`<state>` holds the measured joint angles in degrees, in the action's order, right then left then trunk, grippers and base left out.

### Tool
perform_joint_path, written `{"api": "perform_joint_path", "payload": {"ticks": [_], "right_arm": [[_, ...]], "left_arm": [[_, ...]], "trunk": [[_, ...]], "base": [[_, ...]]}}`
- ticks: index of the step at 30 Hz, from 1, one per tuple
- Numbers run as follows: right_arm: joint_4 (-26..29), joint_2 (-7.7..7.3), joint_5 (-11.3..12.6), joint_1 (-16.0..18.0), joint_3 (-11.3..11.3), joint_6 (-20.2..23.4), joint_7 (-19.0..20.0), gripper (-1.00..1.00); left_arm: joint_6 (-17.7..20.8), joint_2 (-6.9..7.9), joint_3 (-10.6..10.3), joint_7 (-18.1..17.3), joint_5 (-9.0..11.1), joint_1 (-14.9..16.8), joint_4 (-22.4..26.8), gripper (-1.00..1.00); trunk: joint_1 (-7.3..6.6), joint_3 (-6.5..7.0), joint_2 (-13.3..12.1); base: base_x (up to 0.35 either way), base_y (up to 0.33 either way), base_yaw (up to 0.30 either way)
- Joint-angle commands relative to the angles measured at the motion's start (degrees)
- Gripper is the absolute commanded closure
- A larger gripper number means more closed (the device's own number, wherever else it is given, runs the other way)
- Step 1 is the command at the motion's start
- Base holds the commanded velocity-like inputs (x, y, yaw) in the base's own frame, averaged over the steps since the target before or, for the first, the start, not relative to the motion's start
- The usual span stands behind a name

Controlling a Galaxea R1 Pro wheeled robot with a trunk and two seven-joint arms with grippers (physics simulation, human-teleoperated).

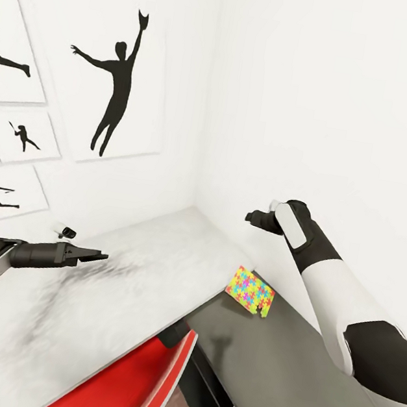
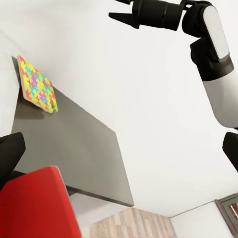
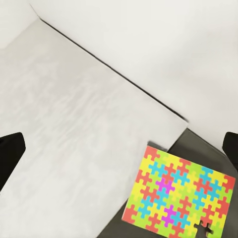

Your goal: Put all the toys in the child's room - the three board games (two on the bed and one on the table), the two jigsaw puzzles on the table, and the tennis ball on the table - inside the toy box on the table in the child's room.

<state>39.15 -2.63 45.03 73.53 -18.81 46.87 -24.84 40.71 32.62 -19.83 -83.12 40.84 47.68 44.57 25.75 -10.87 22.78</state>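
Observation:
One jigsaw puzzle (image 1: 251,291) of bright interlocking pieces lies tilted on a dark grey cabinet top (image 1: 281,373), right beside the end of the pale table (image 1: 116,295). In the right wrist view the jigsaw puzzle (image 3: 181,196) sits below and ahead of the widely spread fingers. My right gripper (image 1: 254,218) hovers open above the puzzle, near the wall corner. My left gripper (image 1: 93,256) is held open over the table's left part, holding nothing. The left wrist view takes in the puzzle (image 2: 37,85) and the right gripper (image 2: 116,9). The toy box, board games, tennis ball and bed are out of view.
A red chair (image 1: 135,383) is tucked under the table's front edge, close to the cabinet. White walls meet in a corner behind the table, and black silhouette prints (image 1: 117,85) hang on the left wall. The small dark object (image 1: 65,231) before that wall is my left wrist camera.

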Motion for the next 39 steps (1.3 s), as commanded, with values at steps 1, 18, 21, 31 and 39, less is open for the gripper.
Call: {"api": "perform_joint_path", "payload": {"ticks": [1,18,21,31,39], "right_arm": [[0.1,-0.12,0.6,0.1,-0.3,0.1,-0.4,-1.00],[0.1,0.09,-7.4,0.9,-0.5,0.1,4.8,-1.00],[0.1,0.40,-10.0,1.0,-0.4,-0.3,8.0,-1.00],[0.1,0.68,-12.6,1.0,-0.3,-1.1,10.9,-1.00],[0.0,0.67,-12.7,1.3,-0.2,-1.2,11.0,-1.00]], "left_arm": [[0.6,0.08,-0.3,-0.1,0.4,0.1,0.0,-1.00],[3.8,0.01,0.1,-0.1,0.6,1.0,0.9,-1.00],[7.0,-0.47,0.1,0.1,0.5,1.3,2.9,-1.00],[17.9,-2.13,0.1,0.7,0.4,9.2,16.6,-1.00],[19.0,-5.89,-0.1,0.9,0.2,13.4,19.6,-1.00]], "trunk": [[0.03,-0.22,0.1],[0.03,-1.82,0.1],[0.03,-2.10,0.1],[0.03,-3.05,0.1],[0.03,-3.80,0.1]], "base": [[0.000,0.000,0.000],[0.000,0.000,0.000],[0.000,0.000,0.000],[0.000,0.000,0.000],[0.000,0.000,0.000]]}}
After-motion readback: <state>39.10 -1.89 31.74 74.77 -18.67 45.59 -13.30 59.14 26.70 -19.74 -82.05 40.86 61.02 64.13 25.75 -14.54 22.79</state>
